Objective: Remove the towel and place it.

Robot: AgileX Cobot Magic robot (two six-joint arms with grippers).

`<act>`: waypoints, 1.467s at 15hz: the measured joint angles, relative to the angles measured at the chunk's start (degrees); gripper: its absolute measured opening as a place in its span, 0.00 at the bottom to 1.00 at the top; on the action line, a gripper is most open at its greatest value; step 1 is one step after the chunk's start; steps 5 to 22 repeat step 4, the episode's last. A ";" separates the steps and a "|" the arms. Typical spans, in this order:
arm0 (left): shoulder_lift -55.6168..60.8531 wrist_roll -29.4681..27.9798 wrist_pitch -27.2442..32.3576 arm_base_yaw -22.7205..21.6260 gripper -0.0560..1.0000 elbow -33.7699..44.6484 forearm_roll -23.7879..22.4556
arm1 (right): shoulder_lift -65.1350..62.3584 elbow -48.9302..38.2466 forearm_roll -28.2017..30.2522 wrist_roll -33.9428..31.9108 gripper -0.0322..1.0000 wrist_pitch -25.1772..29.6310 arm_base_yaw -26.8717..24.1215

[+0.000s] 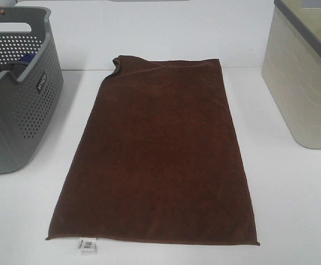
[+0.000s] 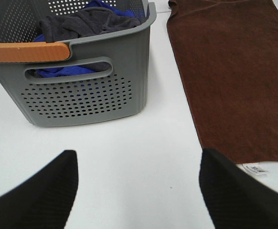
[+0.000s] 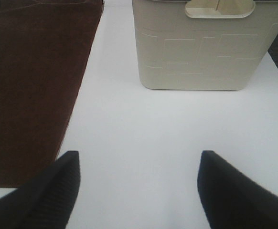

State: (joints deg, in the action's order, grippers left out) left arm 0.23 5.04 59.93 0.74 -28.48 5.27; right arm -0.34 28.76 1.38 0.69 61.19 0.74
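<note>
The dark brown towel (image 1: 160, 152) lies spread flat on the white table, its small white tag (image 1: 87, 244) at the near left corner. It also shows in the left wrist view as the towel (image 2: 234, 76) beside the basket, and in the right wrist view as the towel (image 3: 34, 86). My left gripper (image 2: 138, 188) is open above bare table, between the basket and the towel, holding nothing. My right gripper (image 3: 138, 188) is open over bare table, between the towel's edge and the cream bin. Neither gripper shows in the exterior high view.
A grey perforated basket (image 1: 22, 110) with an orange handle (image 2: 26, 51) stands at the left, holding a bluish cloth (image 2: 86, 21). A cream bin (image 1: 306, 83) with a grey rim stands at the right, seen close as the cream bin (image 3: 201, 47).
</note>
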 joint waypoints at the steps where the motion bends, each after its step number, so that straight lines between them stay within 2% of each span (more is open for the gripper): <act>1: 0.00 0.00 0.00 0.00 0.70 0.00 0.00 | 0.00 0.00 0.00 0.00 0.68 0.00 0.00; 22: 0.00 0.00 0.00 0.00 0.70 0.00 0.00 | 0.00 0.00 0.00 0.00 0.68 0.00 0.00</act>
